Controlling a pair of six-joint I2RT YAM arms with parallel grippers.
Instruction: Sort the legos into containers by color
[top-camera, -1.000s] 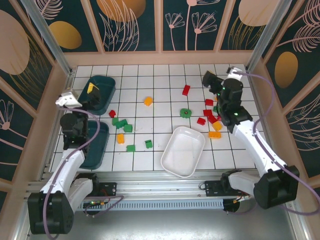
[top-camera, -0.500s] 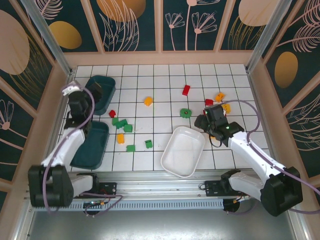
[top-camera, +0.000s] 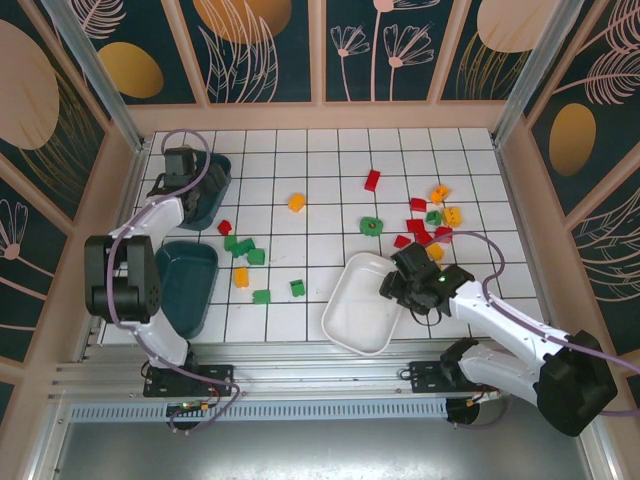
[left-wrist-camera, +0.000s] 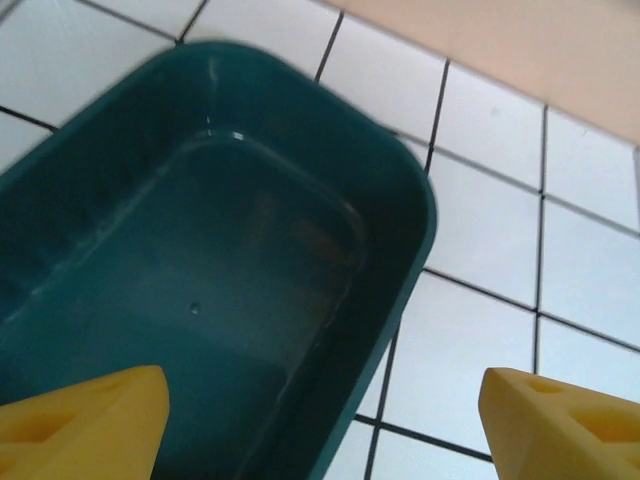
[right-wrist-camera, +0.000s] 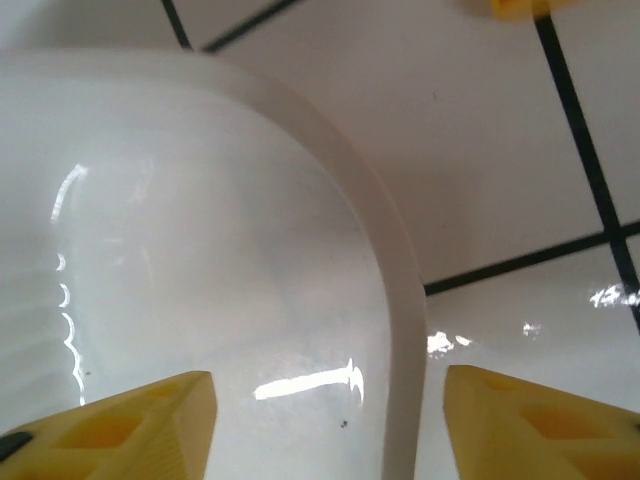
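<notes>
**Both hands spread above tubs, bricks loose on the worktop**

Top view: the left hand (top-camera: 185, 168) hangs over the dark teal tub (top-camera: 212, 192) in the far left corner of the worktop (top-camera: 330, 150). A second teal tub (top-camera: 185, 290) lies nearer along the left edge. The right hand (top-camera: 398, 284) is above the far right corner of the white tub (top-camera: 355, 312), which sits askew close to the middle of the near edge. Lego bricks lie loose. There are green bricks (top-camera: 245, 247) left of centre, and an orange brick (top-camera: 296, 203) and a red brick (top-camera: 372, 180) farther back. A mixed red, orange and green cluster (top-camera: 428, 215) lies toward the right edge.

Left wrist view: the left hand (left-wrist-camera: 320, 430) has its yellow fingertips (left-wrist-camera: 90, 425) wide apart with nothing pinched, above the rounded end of the dark teal tub (left-wrist-camera: 425, 215).

Right wrist view: the right hand (right-wrist-camera: 330, 420) is also spread and grips nothing. Its fingertips (right-wrist-camera: 130, 425) straddle the rim of the white tub (right-wrist-camera: 400, 300), one over the tub's inside and the other over the tiles. A sliver of orange plastic (right-wrist-camera: 520, 8) shows at the top.
</notes>
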